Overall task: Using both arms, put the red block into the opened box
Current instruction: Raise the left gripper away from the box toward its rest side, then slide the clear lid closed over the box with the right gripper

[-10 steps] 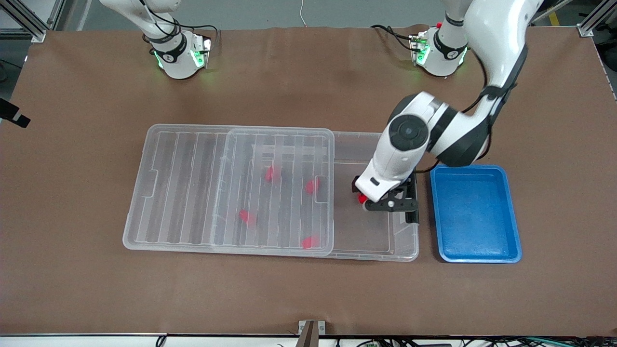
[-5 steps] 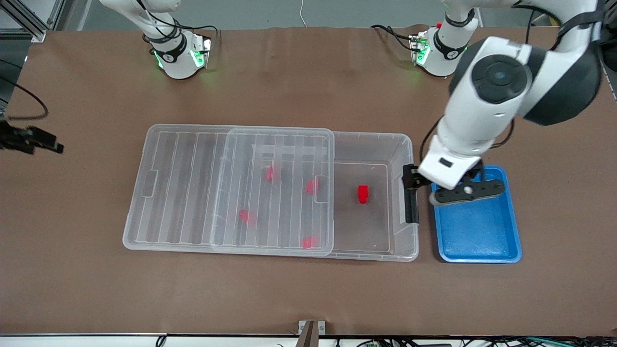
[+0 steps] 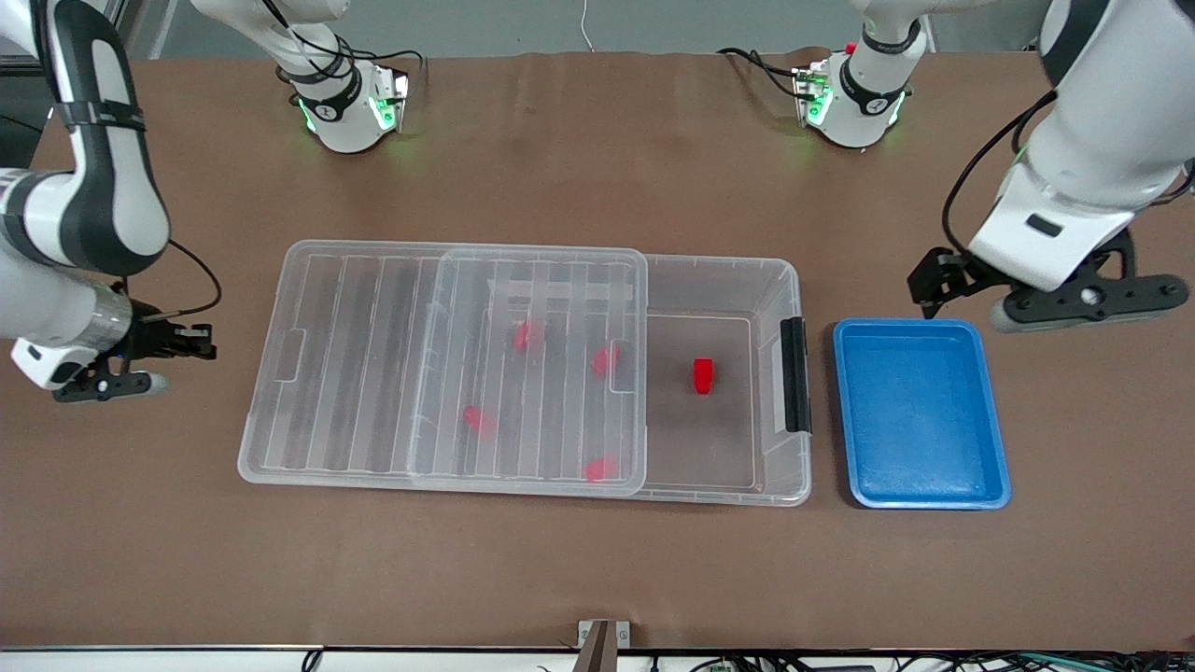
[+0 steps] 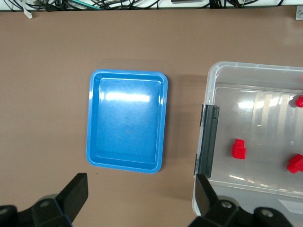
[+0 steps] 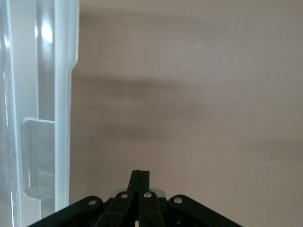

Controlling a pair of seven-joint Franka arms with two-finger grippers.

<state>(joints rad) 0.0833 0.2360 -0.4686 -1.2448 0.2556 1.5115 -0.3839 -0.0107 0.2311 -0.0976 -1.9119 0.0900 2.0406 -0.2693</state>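
The box (image 3: 775, 280) lies in the middle of the table, its ribbed lid (image 3: 373, 364) slid toward the right arm's end. A red block (image 3: 702, 375) rests on the floor of the uncovered part, near the black handle (image 3: 794, 373). It also shows in the left wrist view as the red block (image 4: 238, 148) inside the box (image 4: 213, 85). Several more red blocks (image 3: 527, 336) show through the lid. My left gripper (image 3: 1088, 301) hangs open and empty over bare table beside the blue tray, as does the left gripper (image 4: 141, 194). My right gripper (image 3: 110, 385) is shut and empty, low beside the lid's end (image 5: 61, 94); the right gripper (image 5: 141, 173) holds nothing.
A blue tray (image 3: 920, 485) sits empty next to the box's handle end, toward the left arm's end; it fills the middle of the left wrist view as the blue tray (image 4: 94, 118). Brown table surface surrounds everything.
The left gripper rose out of the box, leaving the red block inside, and swung across the blue tray. The right arm came into view beside the lid and its gripper closed.
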